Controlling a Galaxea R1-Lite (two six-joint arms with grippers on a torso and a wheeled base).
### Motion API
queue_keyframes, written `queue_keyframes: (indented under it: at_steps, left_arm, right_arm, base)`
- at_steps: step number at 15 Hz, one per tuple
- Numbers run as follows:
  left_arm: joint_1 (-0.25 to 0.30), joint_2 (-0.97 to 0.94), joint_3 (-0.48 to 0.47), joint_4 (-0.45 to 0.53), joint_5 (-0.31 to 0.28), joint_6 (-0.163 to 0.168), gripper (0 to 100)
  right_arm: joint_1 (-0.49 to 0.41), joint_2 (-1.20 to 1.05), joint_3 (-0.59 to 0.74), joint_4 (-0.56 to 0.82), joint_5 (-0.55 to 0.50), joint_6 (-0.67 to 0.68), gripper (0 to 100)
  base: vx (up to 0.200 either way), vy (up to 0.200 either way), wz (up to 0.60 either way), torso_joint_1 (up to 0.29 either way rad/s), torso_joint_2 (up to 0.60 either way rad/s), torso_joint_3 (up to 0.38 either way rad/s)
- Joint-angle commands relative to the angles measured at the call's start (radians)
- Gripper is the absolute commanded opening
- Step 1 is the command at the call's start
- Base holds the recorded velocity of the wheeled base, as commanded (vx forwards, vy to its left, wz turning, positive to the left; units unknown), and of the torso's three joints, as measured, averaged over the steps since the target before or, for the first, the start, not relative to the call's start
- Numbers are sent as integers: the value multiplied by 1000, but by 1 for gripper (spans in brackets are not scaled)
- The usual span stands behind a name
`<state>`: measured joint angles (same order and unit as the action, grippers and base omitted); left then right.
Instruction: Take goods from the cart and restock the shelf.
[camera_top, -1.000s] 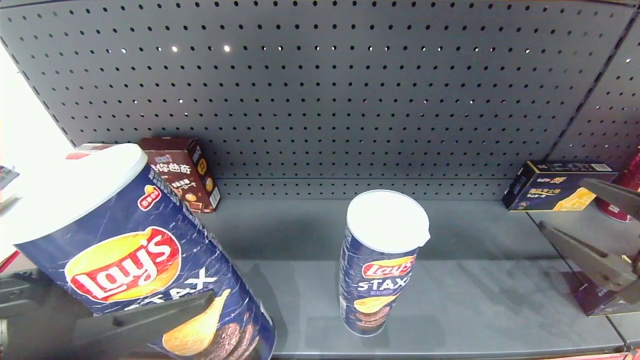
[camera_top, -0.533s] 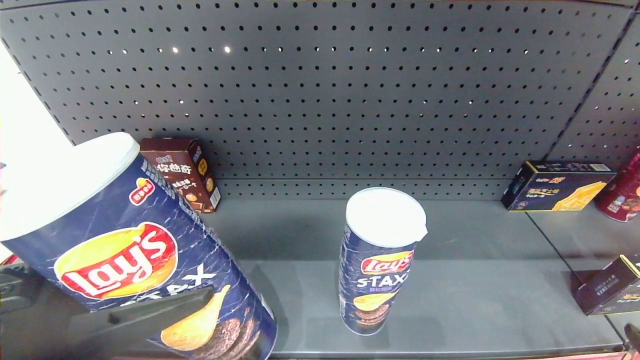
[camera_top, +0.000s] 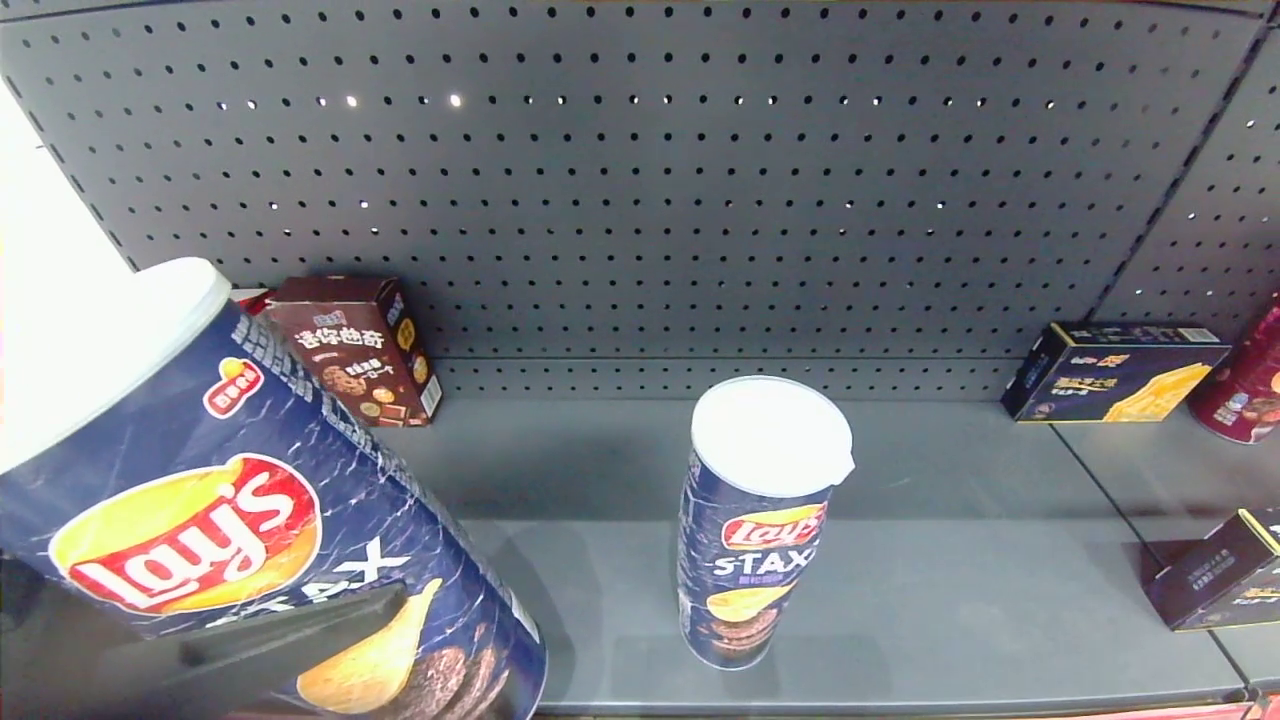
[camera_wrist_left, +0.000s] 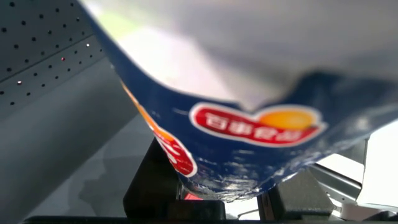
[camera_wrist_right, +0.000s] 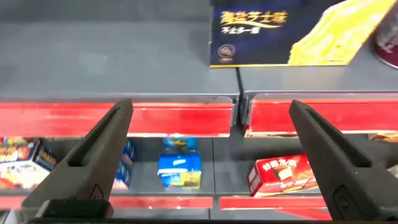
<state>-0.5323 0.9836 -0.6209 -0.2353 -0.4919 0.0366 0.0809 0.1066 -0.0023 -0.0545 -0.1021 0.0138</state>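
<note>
A big blue chips can (camera_top: 230, 500) with a white lid leans tilted at the lower left of the head view, in front of the shelf. My left gripper (camera_top: 200, 625) is shut on it, and one dark finger (camera_top: 300, 630) crosses its lower side. In the left wrist view the can (camera_wrist_left: 249, 93) looms close above the gripper (camera_wrist_left: 230, 199). A second, matching can (camera_top: 765, 520) stands upright mid-shelf. My right gripper (camera_wrist_right: 214, 162) is open and holds nothing. It faces the shelf's front edge, below a dark blue box (camera_wrist_right: 280, 31).
On the grey shelf (camera_top: 950, 600) a brown cookie box (camera_top: 360, 345) stands at the back left. At the right are the dark blue box (camera_top: 1115, 385), a red can (camera_top: 1250, 390) and a purple box (camera_top: 1215, 585). Red price strips (camera_wrist_right: 174, 118) front the shelf, with goods on the shelf below.
My right gripper has drawn back out of the head view on the right. The held can has shifted left. The upright can has not moved.
</note>
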Motion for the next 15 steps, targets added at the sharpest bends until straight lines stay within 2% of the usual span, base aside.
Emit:
queue_keyframes:
  at_steps: [1, 3, 4, 5, 6, 10, 15]
  left_arm:
    - [0, -13, 1, 1, 1, -1, 0]
    - [0, -13, -3, -1, 0, -3, 0]
    - [3, -13, -14, -2, -11, -1, 0]
    - [6, -11, -17, -2, -16, -3, 0]
    - [6, -11, -17, -2, -16, -3, 0]
    - [3, -10, -36, 11, -14, -6, 0]
    - [0, -2, -142, 183, -14, 5, 0]
  right_arm:
    - [0, -15, 2, -1, -13, -8, 100]
    - [2, -13, 1, -2, 30, -75, 100]
    - [-1, -13, 2, -2, 59, -58, 100]
    - [-1, -11, 2, 16, 12, 54, 100]
    - [-4, -11, 2, 48, -24, 49, 100]
    - [-3, -11, 2, 44, -21, 44, 100]
    - [-3, -11, 2, 44, -21, 44, 100]
  base:
    - [0, 0, 0, 0, 0, 0]
    - [0, 0, 0, 0, 0, 0]
    - [0, 0, 0, 0, 0, 0]
    - [0, 0, 0, 0, 0, 0]
    - [0, 0, 0, 0, 0, 0]
    - [0, 0, 0, 0, 0, 0]
    - [0, 0, 0, 0, 0, 0]
